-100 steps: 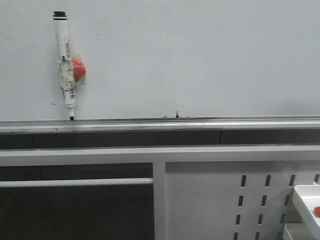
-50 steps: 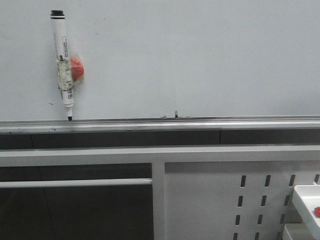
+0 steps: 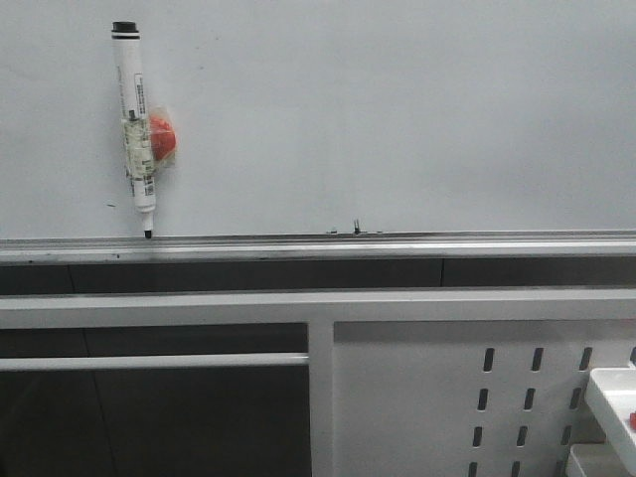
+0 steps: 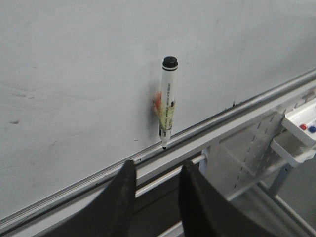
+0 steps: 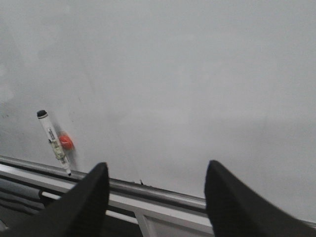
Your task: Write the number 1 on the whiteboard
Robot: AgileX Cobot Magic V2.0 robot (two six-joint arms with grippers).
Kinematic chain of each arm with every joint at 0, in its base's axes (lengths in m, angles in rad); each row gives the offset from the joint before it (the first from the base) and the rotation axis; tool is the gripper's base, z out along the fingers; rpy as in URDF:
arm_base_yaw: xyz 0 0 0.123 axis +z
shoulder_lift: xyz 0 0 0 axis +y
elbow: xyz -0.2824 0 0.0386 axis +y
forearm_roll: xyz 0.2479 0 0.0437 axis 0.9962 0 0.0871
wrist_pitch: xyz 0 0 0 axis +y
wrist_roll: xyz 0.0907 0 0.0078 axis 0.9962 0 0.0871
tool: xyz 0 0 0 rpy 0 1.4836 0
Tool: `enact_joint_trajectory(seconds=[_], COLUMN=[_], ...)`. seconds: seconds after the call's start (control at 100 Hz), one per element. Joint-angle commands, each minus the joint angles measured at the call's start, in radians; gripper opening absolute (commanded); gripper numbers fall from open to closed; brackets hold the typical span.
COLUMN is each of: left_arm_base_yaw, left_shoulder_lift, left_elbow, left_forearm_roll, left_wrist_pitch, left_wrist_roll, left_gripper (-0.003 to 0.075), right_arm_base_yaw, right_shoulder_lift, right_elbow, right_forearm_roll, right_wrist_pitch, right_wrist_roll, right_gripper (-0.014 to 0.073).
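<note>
The whiteboard (image 3: pixel 397 109) is plain white with a silver bottom rail (image 3: pixel 318 245). No number 1 stroke shows on it in any view. A white marker (image 3: pixel 136 124) with a black cap hangs near-upright at the board's lower left, tip down just above the rail, taped to a red magnet (image 3: pixel 162 139). It also shows in the left wrist view (image 4: pixel 167 101) and the right wrist view (image 5: pixel 53 140). My left gripper (image 4: pixel 158 165) is open and empty, below and short of the marker. My right gripper (image 5: pixel 157 165) is open wide and empty, facing the board to the marker's right.
Tiny dark specks (image 3: pixel 356 227) sit just above the rail. Below the board are a white frame bar (image 3: pixel 298 306) and a white panel with slotted holes (image 3: pixel 437 397). A white tray (image 3: pixel 614 397) with small red and blue pieces stands at the lower right; it shows too in the left wrist view (image 4: pixel 301 129).
The front view shifted slightly left, then right, so the marker and frame sit a little further right now. Nothing on the board has changed.
</note>
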Motion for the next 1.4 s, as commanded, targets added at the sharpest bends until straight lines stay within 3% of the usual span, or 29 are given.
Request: enact_joint_trajectory(seconds=[0.0,0.08,0.22,0.28,0.47,0.59,0.67,0.75,0.8,0.87,0.95,1.07,1.3,1.39], left_arm_base_yaw=[-0.031,-0.071,-0.17,-0.219,-0.38,-0.458,-0.492,-0.511,-0.525,-0.556,-0.592,-0.614,-0.614,-0.614], left_shoulder_lift=[0.089,0.131,0.171,0.18,0.217,0.228,0.226,0.224,0.224,0.237,0.268,0.332,0.505,0.585], left_elbow=[-0.068,-0.073,-0.073,-0.073,-0.073,-0.073,-0.075,-0.062,-0.034,0.02,0.077,0.136,0.152,0.152], left_forearm_roll=[-0.018,0.037,0.281,0.432,1.076,1.303,1.26,1.082,0.926,0.823,0.814,0.789,0.759,0.599], left_wrist_pitch=[-0.032,-0.059,-0.064,-0.062,0.073,0.125,0.03,-0.15,-0.299,-0.502,-0.675,-0.803,-1.031,-1.115], left_wrist_roll=[0.022,0.022,-0.033,-0.139,-0.496,-0.697,-0.871,-1.018,-1.016,-1.016,-1.016,-1.016,-1.016,-1.016], left_gripper=[0.0295,0.0275,0.0137,0.0102,0.0099,0.0099,0.01,0.0109,0.0121,0.0171,0.027,0.0371,0.0376,0.0365], right_arm_base_yaw=[-0.005,-0.005,-0.005,-0.005,-0.005,-0.005,-0.005,-0.005,-0.005,-0.005,-0.005,-0.005,-0.005,-0.005], right_shoulder_lift=[0.063,0.083,0.093,0.093,0.093,0.093,0.093,0.093,0.093,0.093,0.093,0.093,0.093,0.093], right_elbow=[-0.043,-0.043,-0.043,-0.043,-0.043,-0.043,-0.043,-0.043,-0.043,-0.043,-0.043,-0.043,-0.043,-0.043], right_forearm_roll=[-0.019,-0.019,-0.048,-0.064,-0.095,-0.105,-0.108,-0.11,-0.11,-0.11,-0.11,-0.11,-0.11,-0.11], right_wrist_pitch=[-0.059,-0.071,-0.069,-0.069,-0.035,-0.001,0.009,0.016,0.018,0.018,0.018,0.018,0.018,0.018], right_wrist_roll=[-0.002,-0.002,-0.002,-0.002,-0.002,-0.002,-0.002,-0.002,-0.002,-0.002,-0.002,-0.002,-0.002,-0.002], right_gripper=[0.0446,0.0444,0.0444,0.0444,0.0444,0.0444,0.0444,0.0444,0.0444,0.0444,0.0444,0.0444,0.0444,0.0444])
